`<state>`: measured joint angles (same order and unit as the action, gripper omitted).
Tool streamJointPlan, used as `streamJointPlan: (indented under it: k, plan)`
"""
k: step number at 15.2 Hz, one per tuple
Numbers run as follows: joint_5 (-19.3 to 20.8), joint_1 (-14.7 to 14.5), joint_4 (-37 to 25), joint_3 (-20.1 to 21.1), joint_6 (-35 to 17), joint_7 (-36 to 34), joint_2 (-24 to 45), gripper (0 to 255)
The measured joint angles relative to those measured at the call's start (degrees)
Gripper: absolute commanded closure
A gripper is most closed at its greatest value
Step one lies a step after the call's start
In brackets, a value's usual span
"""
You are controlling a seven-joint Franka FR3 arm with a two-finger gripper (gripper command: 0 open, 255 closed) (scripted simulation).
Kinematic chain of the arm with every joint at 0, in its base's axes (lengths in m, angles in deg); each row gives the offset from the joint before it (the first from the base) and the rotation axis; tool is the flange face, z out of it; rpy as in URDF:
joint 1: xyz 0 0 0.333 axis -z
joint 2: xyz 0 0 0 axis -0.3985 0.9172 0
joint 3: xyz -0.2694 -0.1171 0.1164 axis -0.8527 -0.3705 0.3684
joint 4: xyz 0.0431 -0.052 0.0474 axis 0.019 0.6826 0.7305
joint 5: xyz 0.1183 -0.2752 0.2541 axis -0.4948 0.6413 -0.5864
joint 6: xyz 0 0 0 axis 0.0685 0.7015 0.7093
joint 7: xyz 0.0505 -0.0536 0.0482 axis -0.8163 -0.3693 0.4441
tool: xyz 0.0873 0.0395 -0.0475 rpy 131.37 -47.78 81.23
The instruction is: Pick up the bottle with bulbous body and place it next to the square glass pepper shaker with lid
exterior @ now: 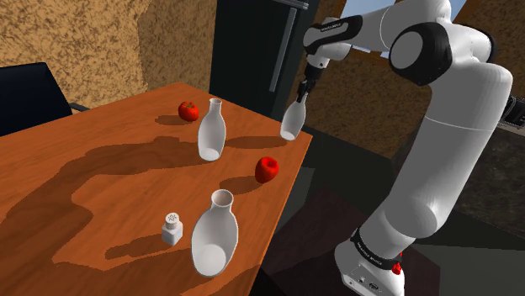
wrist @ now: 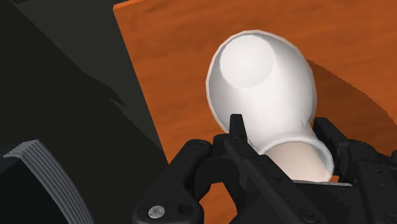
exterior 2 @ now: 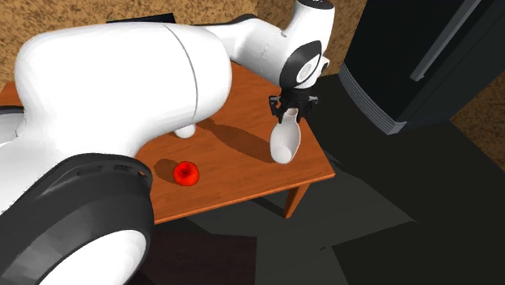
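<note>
A: Shoulder view, where's the bulbous white bottle (exterior: pixel 292 122)?
B: Standing on the tabletop's (exterior: pixel 101 168) far corner, neck up. The gripper (exterior: pixel 301 95) has its fingers clamped on the neck.
A: And the shaker (exterior: pixel 172 227)?
B: Well apart, near the front edge, just beside a larger bottle (exterior: pixel 214 242).

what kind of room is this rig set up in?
Likely a home kitchen or dining corner: a wooden table with white bottles, red fruit and a shaker, a dark chair beside it, a tall dark fridge-like cabinet behind.
</note>
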<state>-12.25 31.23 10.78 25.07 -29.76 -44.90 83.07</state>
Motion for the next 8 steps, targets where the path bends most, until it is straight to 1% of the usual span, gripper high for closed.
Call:
streamJointPlan:
  k: [8]
  plan:
    - [0.79, 0.05, -4.73, -0.30, 5.71, -0.63, -1.14, 255]
